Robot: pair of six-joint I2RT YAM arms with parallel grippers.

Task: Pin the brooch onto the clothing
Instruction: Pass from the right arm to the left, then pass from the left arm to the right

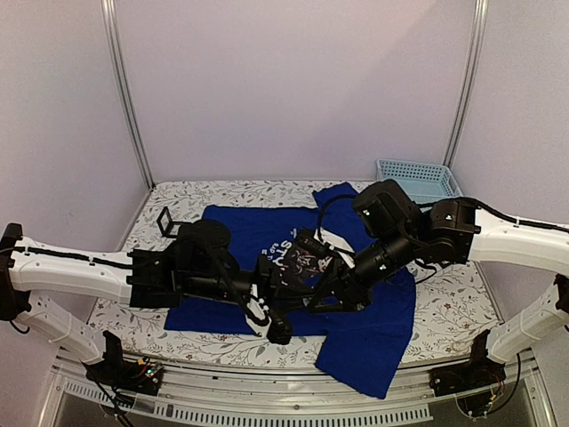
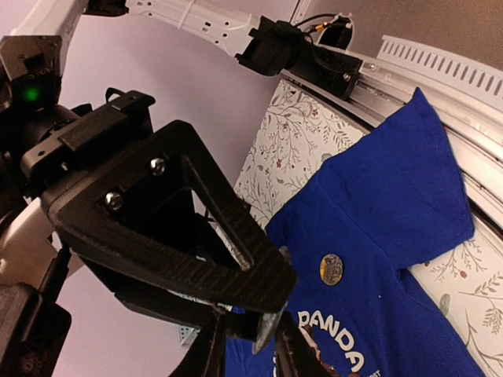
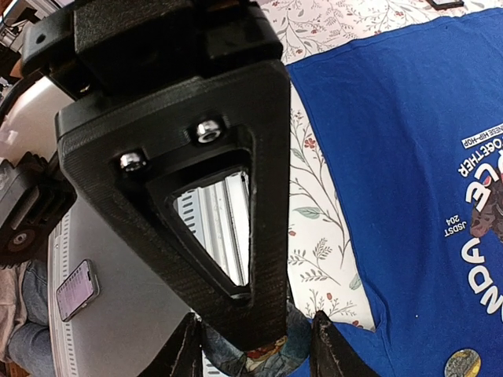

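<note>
The clothing [image 1: 373,338], a royal-blue T-shirt with a panda print [image 2: 334,345], lies spread on the floral table. Both grippers meet above its chest. My right gripper [image 3: 255,353] is shut on the brooch [image 3: 275,367], a round piece with a dark floral face, gripped across its width. In the left wrist view the brooch [image 2: 273,322] shows edge-on as a thin silver disc. My left gripper [image 2: 251,355] straddles it with a narrow gap, one finger [image 2: 297,349] close against it and the other [image 2: 206,353] apart. From above, the left gripper [image 1: 277,322] and right gripper [image 1: 313,294] overlap.
A gold round badge [image 2: 331,269] sits on the shirt above the print, also low in the right wrist view [image 3: 462,363]. A light-blue basket [image 1: 416,178] stands at the back right, a small black frame [image 1: 164,221] at the back left. A phone [image 3: 77,289] lies beyond the table rail.
</note>
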